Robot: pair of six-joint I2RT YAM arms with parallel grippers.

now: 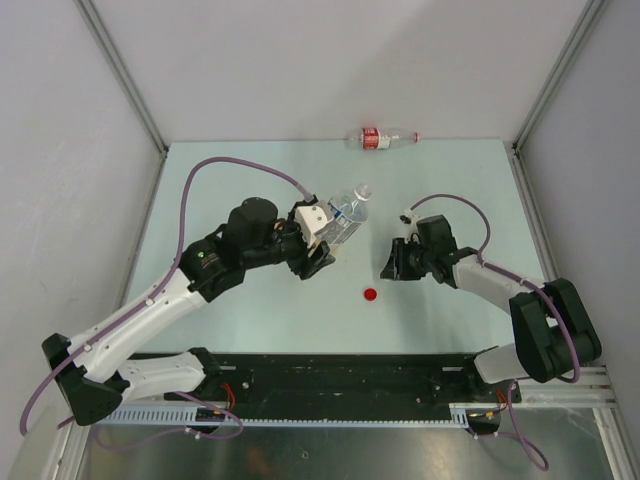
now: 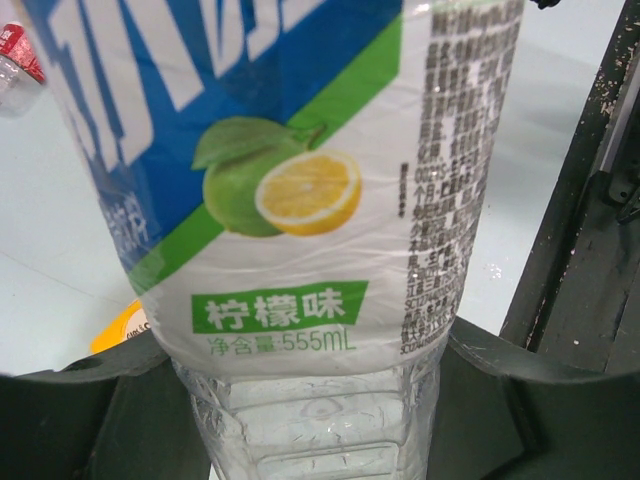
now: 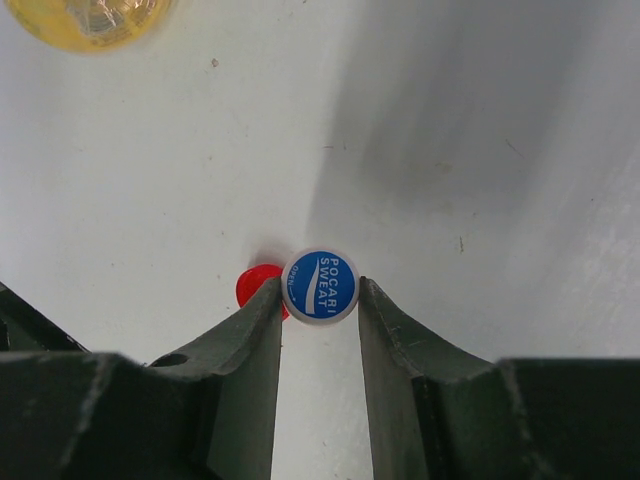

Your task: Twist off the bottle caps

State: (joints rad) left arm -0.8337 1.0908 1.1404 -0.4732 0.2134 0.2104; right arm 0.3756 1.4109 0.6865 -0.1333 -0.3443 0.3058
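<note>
My left gripper (image 1: 330,238) is shut on the short clear bottle (image 1: 348,212), which carries a blue, white and green label. In the left wrist view the jaws (image 2: 310,400) clamp its ribbed clear base and the bottle (image 2: 300,180) fills the frame. Its neck points to the far right and shows no cap. My right gripper (image 1: 391,264) is shut on the blue cap (image 3: 320,286), pinched between the fingertips (image 3: 262,310) above the table. The red cap (image 1: 370,294) lies on the table and also shows behind the left finger in the right wrist view (image 3: 252,288). A yellow round thing shows.
The slim clear bottle with a red label (image 1: 385,138) lies at the table's far edge and shows in the left wrist view (image 2: 15,50). A yellow round thing (image 3: 95,18) lies near the left gripper and shows beside the held bottle (image 2: 120,325). Grey walls stand on three sides.
</note>
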